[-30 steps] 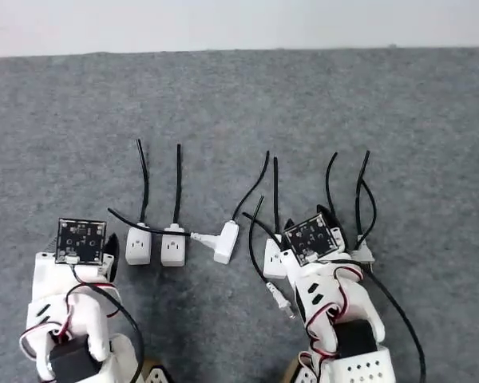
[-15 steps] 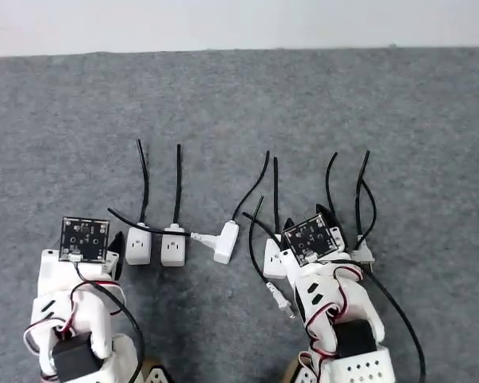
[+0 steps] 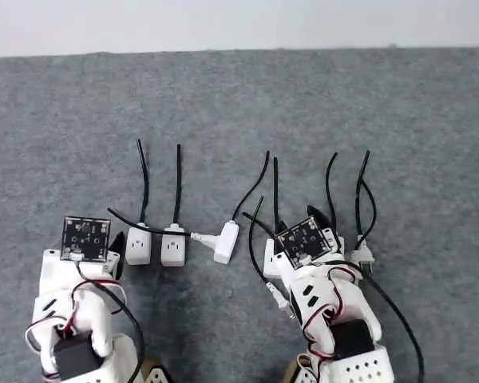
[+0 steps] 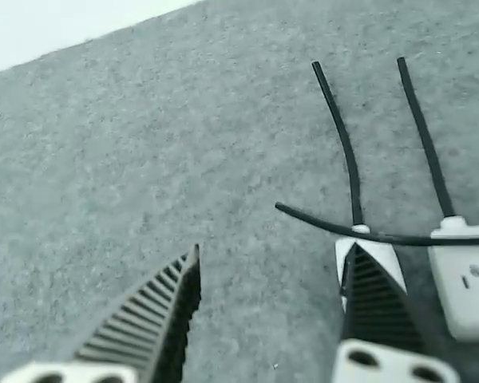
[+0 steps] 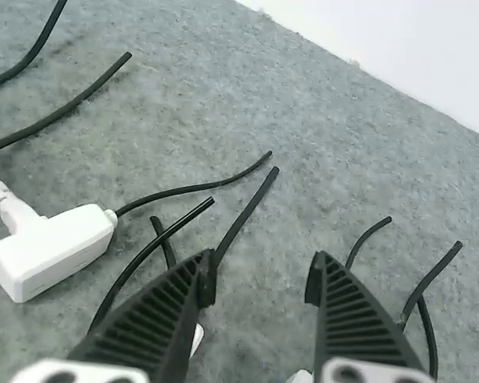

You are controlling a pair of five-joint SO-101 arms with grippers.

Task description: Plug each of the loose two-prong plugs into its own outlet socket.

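Note:
Two white outlet sockets (image 3: 138, 245) (image 3: 173, 246) lie side by side with black cords running away. A third socket (image 3: 226, 241) lies tilted, with a two-prong plug (image 3: 201, 236) in its side. A fourth socket (image 3: 271, 259) sits under my right gripper (image 3: 299, 221). One loose plug (image 3: 279, 297) lies beside the right arm and another plug (image 3: 365, 254) on its far side. My left gripper (image 4: 273, 254) is open just left of the sockets, one finger (image 4: 375, 295) in front of a socket (image 4: 366, 254). My right gripper (image 5: 263, 263) is open over cords, the tilted socket (image 5: 52, 247) off to one side.
Grey carpet (image 3: 239, 112) covers the table up to a pale wall at the back. Several black cord ends (image 3: 332, 179) fan out ahead of the right arm. Open carpet lies beyond the cords and at the far left.
The left arm has shifted slightly right, toward the paired sockets. The right gripper has swung a little to the left, over the fourth socket. Sockets and plugs have stayed put.

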